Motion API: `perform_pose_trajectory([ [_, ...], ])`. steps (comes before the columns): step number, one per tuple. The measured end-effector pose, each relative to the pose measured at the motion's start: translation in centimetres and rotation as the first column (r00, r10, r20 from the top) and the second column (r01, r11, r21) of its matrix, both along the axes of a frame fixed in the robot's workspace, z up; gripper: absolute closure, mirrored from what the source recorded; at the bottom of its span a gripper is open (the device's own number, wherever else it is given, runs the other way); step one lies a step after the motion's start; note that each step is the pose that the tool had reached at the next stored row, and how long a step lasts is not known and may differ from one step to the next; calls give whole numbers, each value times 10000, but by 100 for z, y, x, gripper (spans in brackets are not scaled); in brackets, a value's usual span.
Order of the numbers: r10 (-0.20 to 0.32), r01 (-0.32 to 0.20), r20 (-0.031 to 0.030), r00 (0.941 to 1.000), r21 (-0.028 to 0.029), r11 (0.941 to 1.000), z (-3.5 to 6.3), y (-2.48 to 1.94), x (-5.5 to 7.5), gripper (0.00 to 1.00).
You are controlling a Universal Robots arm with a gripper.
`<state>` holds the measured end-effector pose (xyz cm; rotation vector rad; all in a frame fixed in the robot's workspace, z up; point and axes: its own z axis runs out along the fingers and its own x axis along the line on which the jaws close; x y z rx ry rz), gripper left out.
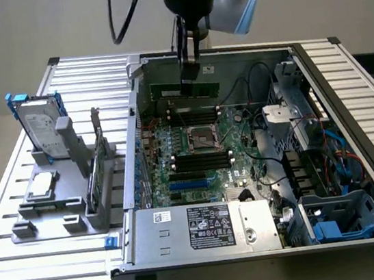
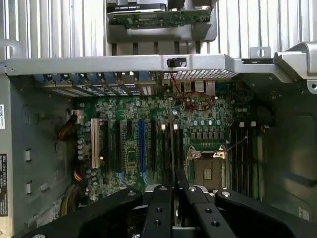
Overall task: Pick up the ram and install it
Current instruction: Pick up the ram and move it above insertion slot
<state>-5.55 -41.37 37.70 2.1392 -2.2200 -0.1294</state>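
End effector (image 1: 190, 72) is pinching the ram (image 1: 166, 89) by its top edge, stick level, above the motherboard (image 1: 196, 159) in the open computer case (image 1: 134, 181). Hard drive (image 1: 39, 128) stands in a rack on the tabletop (image 1: 25, 272), exterior view's left.

1 open computer case (image 1: 259, 272) sat on the bench (image 1: 25, 272), holding 1 motherboard (image 1: 244, 153) with 1 processor socket (image 1: 200, 138). At its 9 o'clock in the exterior view, 1 gray fixture (image 1: 46, 224) carried 1 hard drive (image 1: 37, 128) and 1 processor chip (image 1: 43, 185). 1 gripper (image 1: 190, 77) had 2 fingers (image 2: 159, 208), with 1 ram (image 1: 166, 89) between them.
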Motion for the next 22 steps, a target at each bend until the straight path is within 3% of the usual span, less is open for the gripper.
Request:
perform_pose_trajectory([
  [4, 0, 0, 1, 10000, 0, 10000, -70, 52, 108, 86],
  [10, 0, 0, 66, 10000, 1, 10000, -142, 70, 228, 86],
  [14, -1, 1, 180, 9998, 0, 10000, -190, 69, 240, 86],
  [19, 0, 0, 386, 9993, 0, 10000, -255, 69, 241, 86],
  [22, -1, 1, 473, 9989, 0, 10000, -307, 69, 239, 86],
])
